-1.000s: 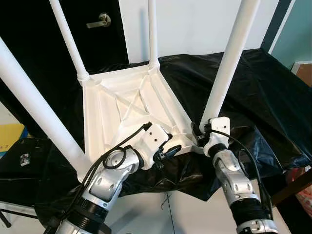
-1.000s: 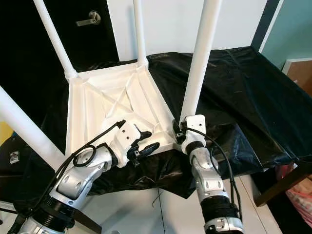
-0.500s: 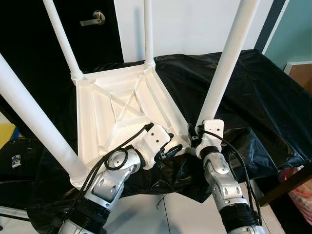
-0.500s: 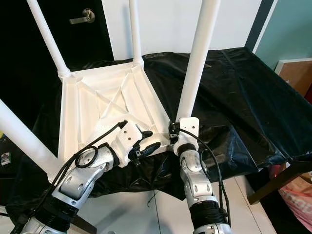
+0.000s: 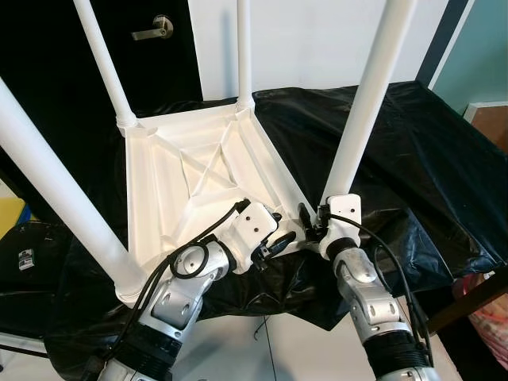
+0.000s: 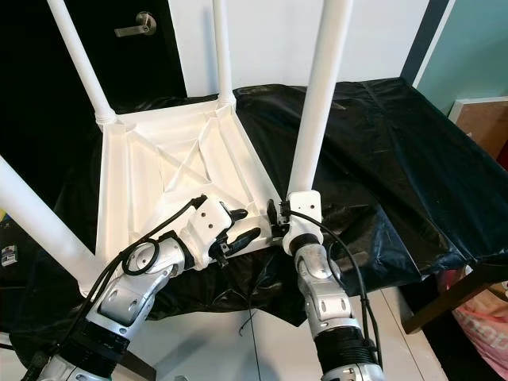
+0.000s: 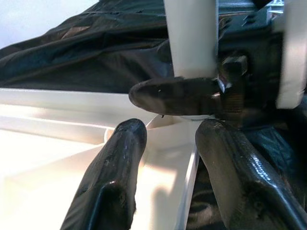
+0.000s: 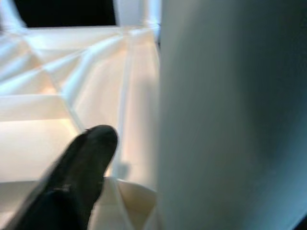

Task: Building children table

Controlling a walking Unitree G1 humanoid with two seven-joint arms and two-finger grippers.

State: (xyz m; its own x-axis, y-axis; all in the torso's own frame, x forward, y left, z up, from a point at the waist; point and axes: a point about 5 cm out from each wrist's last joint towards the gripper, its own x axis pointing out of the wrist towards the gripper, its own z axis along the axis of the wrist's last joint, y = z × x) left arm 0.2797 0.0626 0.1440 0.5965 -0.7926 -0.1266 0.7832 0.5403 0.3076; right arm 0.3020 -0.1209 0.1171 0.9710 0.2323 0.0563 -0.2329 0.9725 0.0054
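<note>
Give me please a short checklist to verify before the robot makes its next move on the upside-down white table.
1. Table top lies underside up on the black sheet: ok.
2. All four legs stand in their corner sockets: ok; whether they are tight, cannot tell.
3. Right end effector is at the base of the near right leg, one finger beside it: ok; a firm grip, cannot tell.
4. Left end effector is open at the same corner, fingers on either side of the rim: ok.
5. The two end effectors are very close together: not ok, risk of collision.
6. Table's near edge is close to the sheet's drooping front: cannot tell if fully supported.
</note>
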